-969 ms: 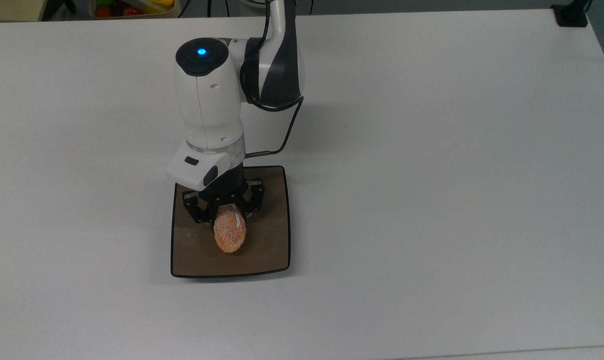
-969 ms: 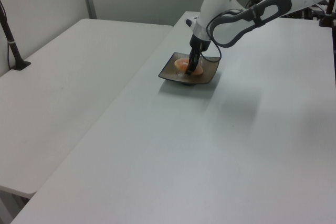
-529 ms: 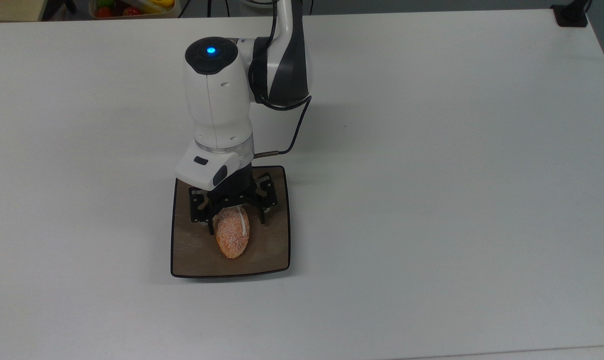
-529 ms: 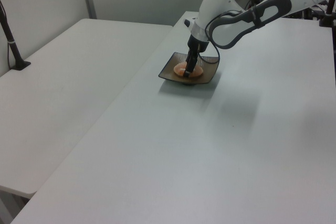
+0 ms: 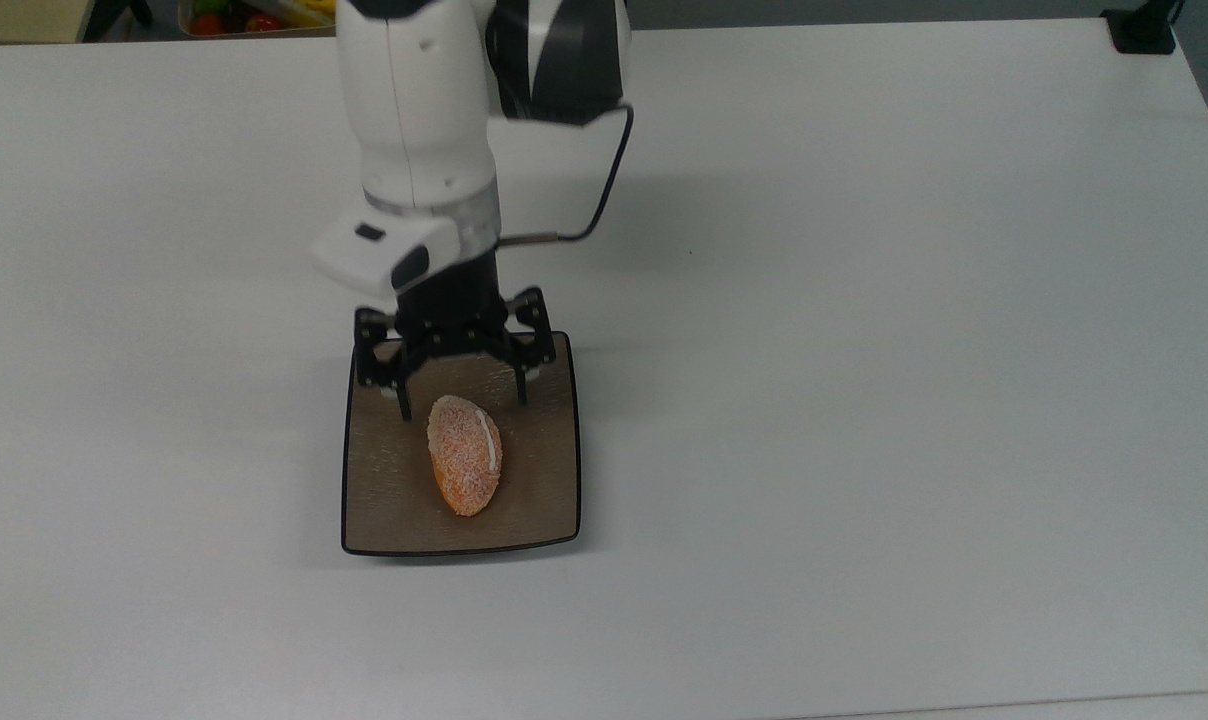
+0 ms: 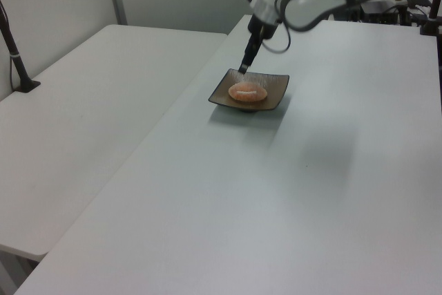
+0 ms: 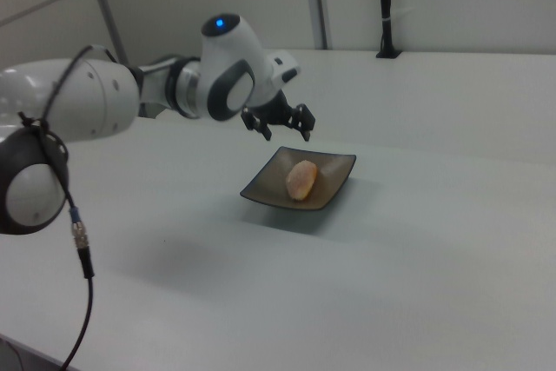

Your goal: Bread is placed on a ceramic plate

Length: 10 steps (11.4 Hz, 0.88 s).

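One broad white table (image 5: 864,350) carries the whole scene, and in the left view we see a second white table (image 6: 83,115) beside it on the left view's left. Next in size is the white Panda arm (image 5: 419,120); in the top view its upper links are cut off by the frame's top edge, and in the right view its nearest joint is cut by the right view's left edge, with a dark cable (image 7: 78,258) hanging down from it. We then come to the ceramic plate (image 5: 539,500), square and brown with a dark rim, flat on the table; its far edge is partly hidden behind the gripper in the top view. The gripper (image 5: 461,400) hangs above that far edge, its two black fingers spread apart and holding nothing; in the right view we see it clear of the plate, up in the air. Smallest is the bread (image 5: 464,455), an orange oval with a white streak, lying on the plate near its middle, apart from the fingers. At the top view's upper left a box of colourful items (image 5: 254,15) is cut off; we cannot make out what they are.
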### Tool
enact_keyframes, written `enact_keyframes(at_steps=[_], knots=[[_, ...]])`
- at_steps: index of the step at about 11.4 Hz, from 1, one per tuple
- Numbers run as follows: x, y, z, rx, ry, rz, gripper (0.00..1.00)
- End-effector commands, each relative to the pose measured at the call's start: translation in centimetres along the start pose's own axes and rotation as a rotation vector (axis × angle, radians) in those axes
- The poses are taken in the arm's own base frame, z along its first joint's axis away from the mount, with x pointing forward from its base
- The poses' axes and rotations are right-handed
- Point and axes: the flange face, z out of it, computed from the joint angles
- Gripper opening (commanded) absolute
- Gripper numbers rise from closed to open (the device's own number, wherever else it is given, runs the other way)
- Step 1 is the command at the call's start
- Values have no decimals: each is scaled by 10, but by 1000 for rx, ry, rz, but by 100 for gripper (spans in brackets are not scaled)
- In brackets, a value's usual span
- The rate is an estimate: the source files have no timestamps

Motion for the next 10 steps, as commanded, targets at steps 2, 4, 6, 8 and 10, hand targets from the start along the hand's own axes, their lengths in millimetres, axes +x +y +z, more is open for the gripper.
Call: enact_keyframes(at_steps=[2,4,6,8,10], knots=[[-25,19,-148,41,-162,242,100],[-43,28,-207,34,-223,409,100],[-65,25,-258,36,-293,452,100],[-89,15,-295,49,-381,455,100],[-106,4,-308,62,-432,434,100]])
